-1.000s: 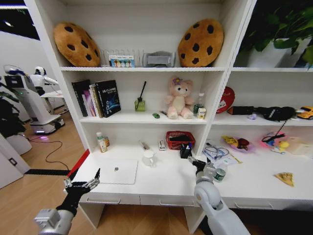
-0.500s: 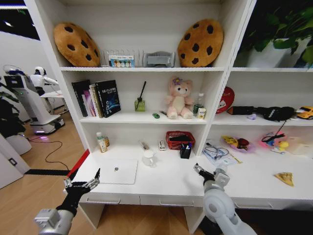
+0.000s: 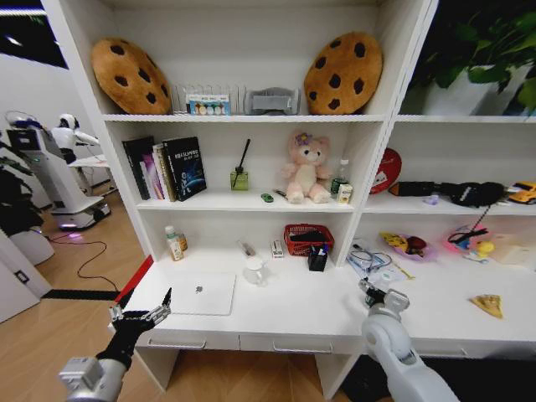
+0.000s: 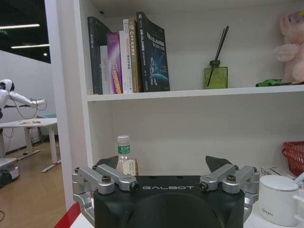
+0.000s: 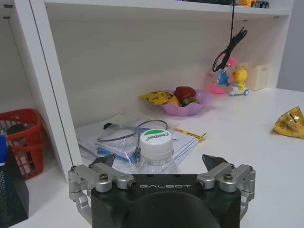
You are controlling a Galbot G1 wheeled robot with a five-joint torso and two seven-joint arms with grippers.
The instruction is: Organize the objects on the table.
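The silver laptop [image 3: 201,293] lies shut on the left of the white table [image 3: 289,311]. My left gripper [image 3: 139,317] hangs open off the table's front left corner, fingers [image 4: 107,162] spread on nothing. Further right, my right gripper [image 3: 382,293] is open at the clear bottle [image 5: 156,151], whose white and green lid stands between the spread fingers [image 5: 214,162]; from the head view the gripper hides the bottle. A blue and a black pen [image 3: 321,249] stand in a black holder. A tiny green item [image 3: 267,198] lies on the shelf above.
A red mesh basket [image 3: 308,239] and a white mug [image 3: 255,270] sit at the back of the table. Papers [image 5: 126,138] and a purple bowl [image 5: 186,107] lie beyond the clear bottle. A yellow wedge [image 3: 487,304] rests far right. A small bottle [image 4: 124,156] stands by the shelving wall.
My right gripper has moved right along the table, from in front of the pen holder to the clear bottle, which it now covers. The left arm has not moved.
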